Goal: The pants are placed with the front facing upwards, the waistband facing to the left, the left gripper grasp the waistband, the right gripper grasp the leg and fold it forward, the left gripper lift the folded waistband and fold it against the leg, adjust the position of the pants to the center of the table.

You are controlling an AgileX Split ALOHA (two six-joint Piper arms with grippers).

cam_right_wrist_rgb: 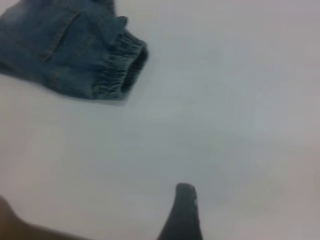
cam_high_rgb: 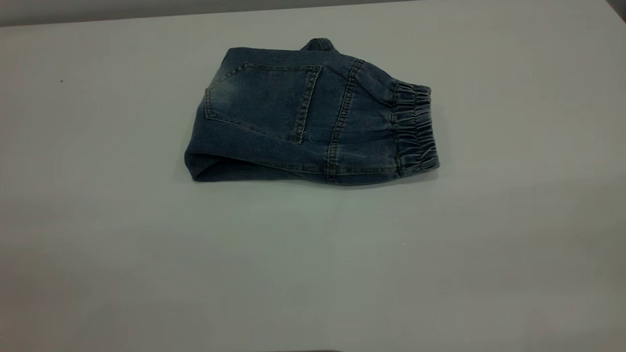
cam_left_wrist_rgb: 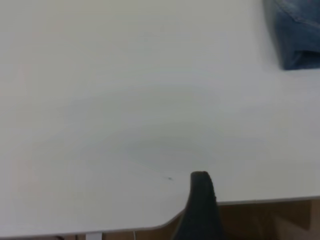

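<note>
The pants (cam_high_rgb: 298, 115) lie folded into a compact blue denim bundle on the white table (cam_high_rgb: 313, 269), a stitched patch pocket facing up. The ruched waistband (cam_high_rgb: 413, 128) forms the bundle's right end, and the rounded fold is at its left. Neither arm appears in the exterior view. My left gripper (cam_left_wrist_rgb: 247, 200) hovers over the table's edge, far from the pants' corner (cam_left_wrist_rgb: 297, 35); one black finger (cam_left_wrist_rgb: 201, 200) shows, with nothing beside it. My right gripper (cam_right_wrist_rgb: 225, 202) hangs over bare table, well away from the waistband (cam_right_wrist_rgb: 122, 67); a single finger (cam_right_wrist_rgb: 184, 210) shows, holding nothing.
The table edge (cam_left_wrist_rgb: 260, 201) runs close under the left gripper, with brown floor beyond it. A rounded table corner (cam_left_wrist_rgb: 165, 222) shows there too. White tabletop surrounds the pants on all sides.
</note>
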